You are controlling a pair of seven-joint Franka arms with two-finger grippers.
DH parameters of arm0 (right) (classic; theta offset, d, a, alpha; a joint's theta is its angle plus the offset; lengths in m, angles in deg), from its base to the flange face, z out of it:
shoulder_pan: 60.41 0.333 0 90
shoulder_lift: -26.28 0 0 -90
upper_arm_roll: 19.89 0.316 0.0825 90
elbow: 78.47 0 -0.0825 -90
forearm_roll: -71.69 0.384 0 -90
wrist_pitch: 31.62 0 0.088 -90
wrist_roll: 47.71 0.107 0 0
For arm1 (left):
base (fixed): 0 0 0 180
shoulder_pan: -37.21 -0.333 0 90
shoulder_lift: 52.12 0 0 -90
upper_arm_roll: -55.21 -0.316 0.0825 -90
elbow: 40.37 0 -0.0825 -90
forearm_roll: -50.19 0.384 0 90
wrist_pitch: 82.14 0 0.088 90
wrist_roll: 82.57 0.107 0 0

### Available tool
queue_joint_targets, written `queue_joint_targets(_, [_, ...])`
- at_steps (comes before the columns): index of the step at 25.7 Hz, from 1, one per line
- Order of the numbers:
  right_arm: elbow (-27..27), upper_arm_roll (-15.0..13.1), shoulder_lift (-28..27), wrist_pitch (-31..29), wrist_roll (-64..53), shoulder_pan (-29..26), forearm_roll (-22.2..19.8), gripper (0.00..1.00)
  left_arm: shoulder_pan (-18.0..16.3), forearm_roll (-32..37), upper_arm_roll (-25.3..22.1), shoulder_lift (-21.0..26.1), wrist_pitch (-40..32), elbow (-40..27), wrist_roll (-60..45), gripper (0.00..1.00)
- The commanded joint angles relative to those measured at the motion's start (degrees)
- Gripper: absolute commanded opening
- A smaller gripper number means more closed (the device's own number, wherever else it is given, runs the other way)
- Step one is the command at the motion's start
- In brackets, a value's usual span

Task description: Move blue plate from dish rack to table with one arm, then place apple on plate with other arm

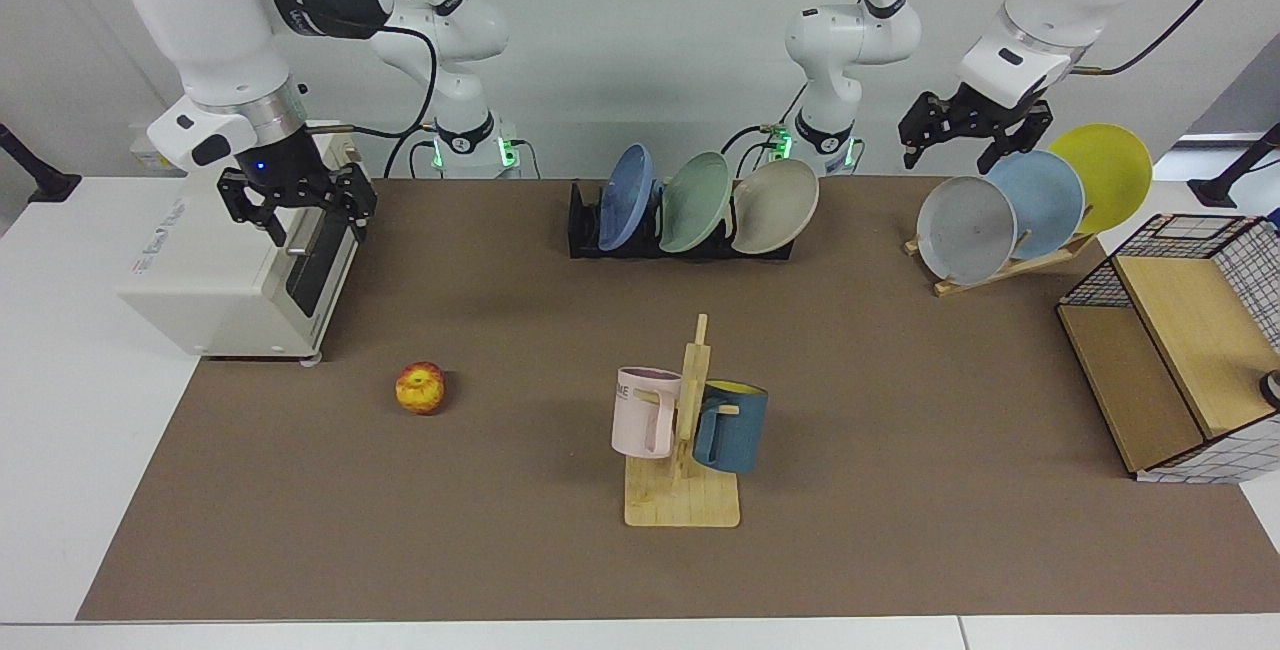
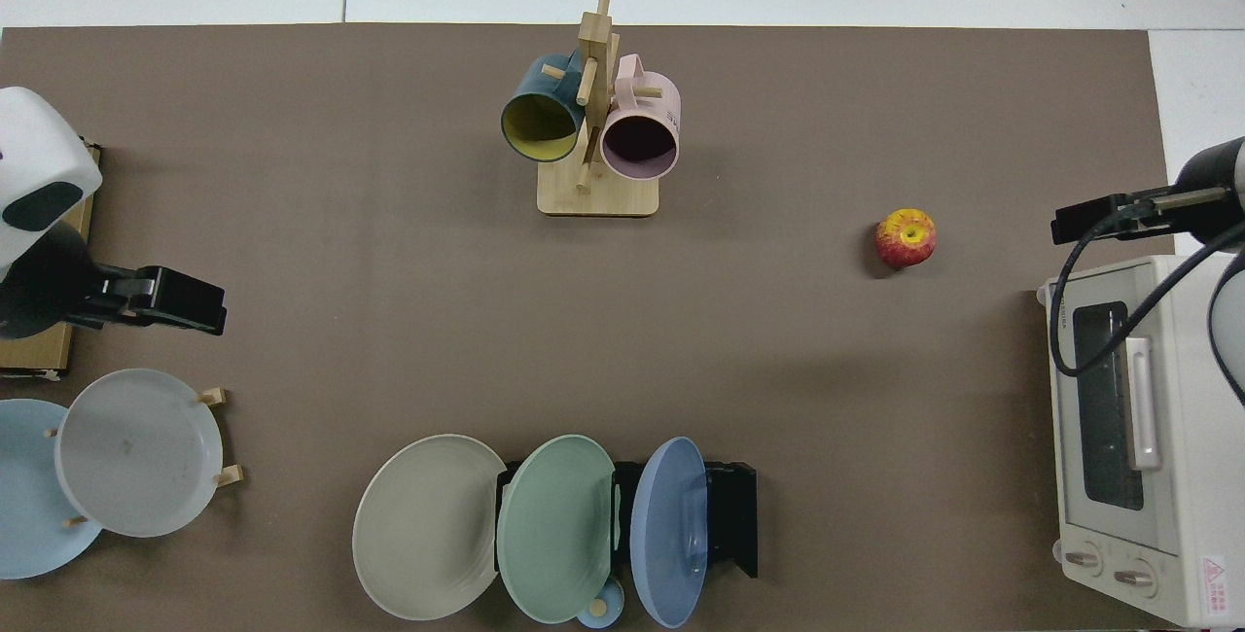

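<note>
Nothing's done yet as far as we can see: the blue plate [image 1: 626, 196] sits in the black dish rack [image 1: 585, 230] and the apple [image 1: 421, 387] lies alone on the table [image 1: 900, 490] (well apart from both). We've got the left gripper [image 1: 965, 135] up by the wooden plate rack [image 1: 1000, 265] and the right gripper [image 1: 297, 205] over the toaster oven [image 1: 230, 280], both spread open and empty, so the plate move and apple drop are all left.

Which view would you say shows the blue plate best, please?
The top view: the blue plate shows most of its face there, standing in the dish rack beside the green plate. The facing view shows the blue plate at a slant, as a smaller oval at the rack's end.
</note>
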Motion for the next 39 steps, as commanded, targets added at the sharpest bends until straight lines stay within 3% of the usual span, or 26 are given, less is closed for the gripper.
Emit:
queue_joint_targets(1, [-1.7,0.2,1.3,-1.4,0.0,-0.5,0.5,1.0,0.1,-1.0,-0.2,-1.5,0.0,-1.3,0.1,1.0])
queue_joint_targets(25, [-2.4,0.3,1.8,0.9,0.5,1.5,0.2,1.0,-0.3,-0.9,0.4,-1.6,0.2,-0.8,-1.0,1.0])
queue_joint_targets(32, [-11.8,0.4,1.4,-9.1,2.0,2.0,0.3,1.0,-0.2,-0.9,0.4,-1.7,0.1,-1.0,-0.9,1.0])
queue_joint_targets(39, [-12.6,0.6,-5.6,-21.6,1.4,2.1,1.4,1.0,0.4,-0.9,0.4,-1.9,-0.4,-1.1,-1.2,1.0])
